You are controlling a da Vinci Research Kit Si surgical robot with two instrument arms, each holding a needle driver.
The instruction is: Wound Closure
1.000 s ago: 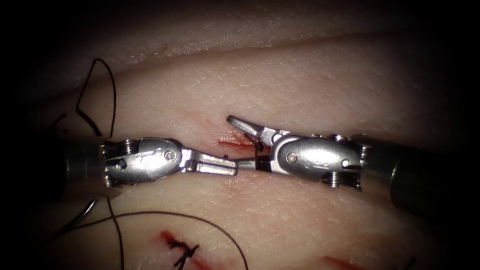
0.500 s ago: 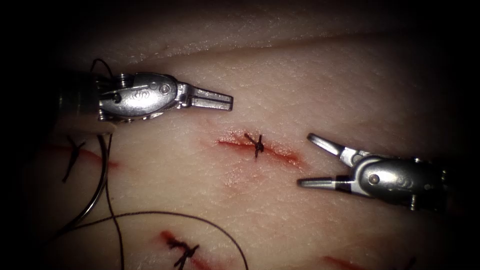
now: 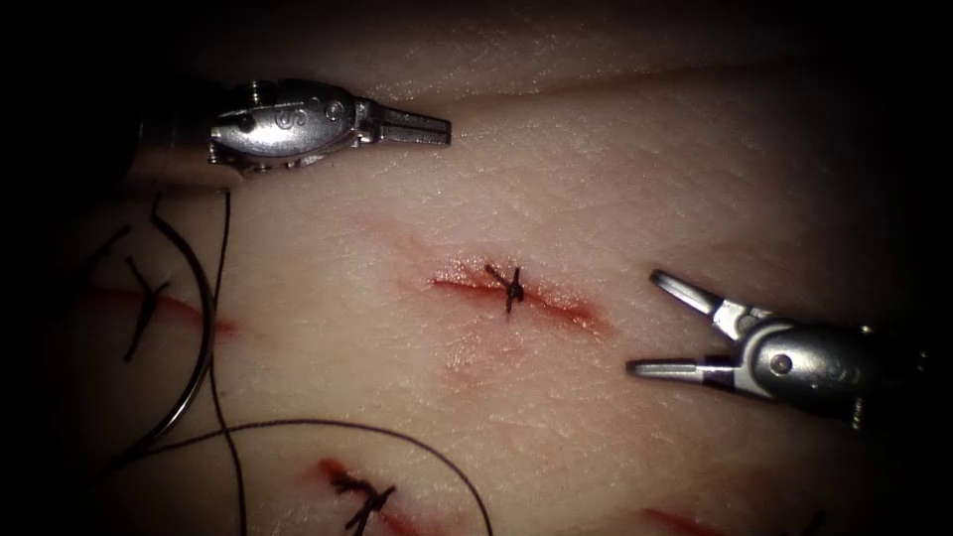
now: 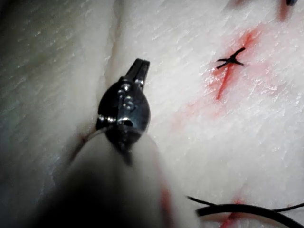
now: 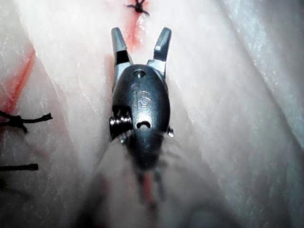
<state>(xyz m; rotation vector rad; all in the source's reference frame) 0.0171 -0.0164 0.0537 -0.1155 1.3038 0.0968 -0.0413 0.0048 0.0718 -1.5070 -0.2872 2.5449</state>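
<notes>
Gaping wide, right gripper (image 3: 663,328) holds nothing; left gripper (image 3: 445,129) closed, empty

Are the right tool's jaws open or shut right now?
Open: the right tool shows two spread jaws holding nothing, clear of the stitched cut.

Items apart from the work in hand:
1. Neighbouring cut (image 3: 184,310), well to the left of the central cut (image 3: 556,306); carries a dark stitch (image 3: 142,303) lying across it.
2. Lower cut (image 3: 333,469), below and left of centre; closed with a dark knot (image 3: 365,496), short ends standing free.
3. Red streak (image 3: 675,518), lower right, partly in shadow.
4. Crease (image 3: 596,79) running along the far surface.
</notes>
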